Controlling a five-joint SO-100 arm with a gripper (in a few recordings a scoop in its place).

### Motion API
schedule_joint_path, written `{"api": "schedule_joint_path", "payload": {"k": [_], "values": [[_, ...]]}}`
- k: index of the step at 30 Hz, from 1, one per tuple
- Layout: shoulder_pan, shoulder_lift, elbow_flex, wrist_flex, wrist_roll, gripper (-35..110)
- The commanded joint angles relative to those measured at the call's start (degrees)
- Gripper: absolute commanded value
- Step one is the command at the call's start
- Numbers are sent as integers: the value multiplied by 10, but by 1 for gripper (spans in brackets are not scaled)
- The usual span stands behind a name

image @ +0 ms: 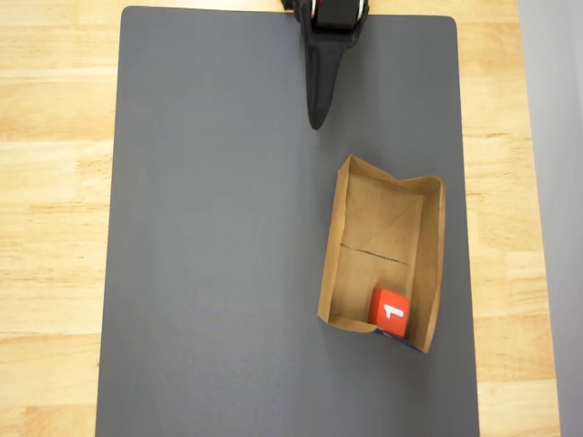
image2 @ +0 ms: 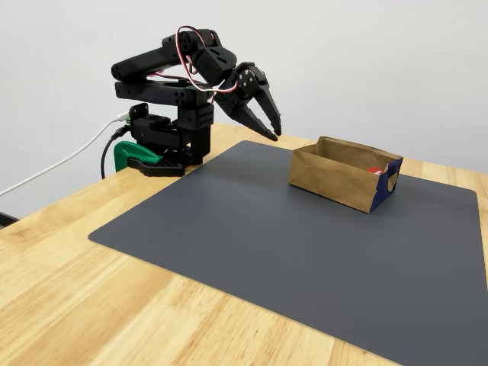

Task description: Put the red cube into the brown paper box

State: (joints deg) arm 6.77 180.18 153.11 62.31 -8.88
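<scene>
The red cube lies inside the brown paper box, at the box's near end in the overhead view, with a white 1 facing up. In the fixed view just a sliver of the red cube peeks over the wall of the box, close to the blue-marked end. My black gripper hangs above the mat's far edge, well clear of the box, with its fingers together and nothing held. In the fixed view the gripper points down, left of the box.
A dark grey mat covers the wooden table. The arm's base is clamped with a green clamp at the table's far left corner in the fixed view. A white cable runs off from it to the left.
</scene>
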Motion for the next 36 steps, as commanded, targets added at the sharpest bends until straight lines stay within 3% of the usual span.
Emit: {"api": "schedule_joint_path", "payload": {"k": [1, 36], "values": [[7, -1, 0, 9, 4, 0], [10, -1, 0, 10, 7, 0]]}}
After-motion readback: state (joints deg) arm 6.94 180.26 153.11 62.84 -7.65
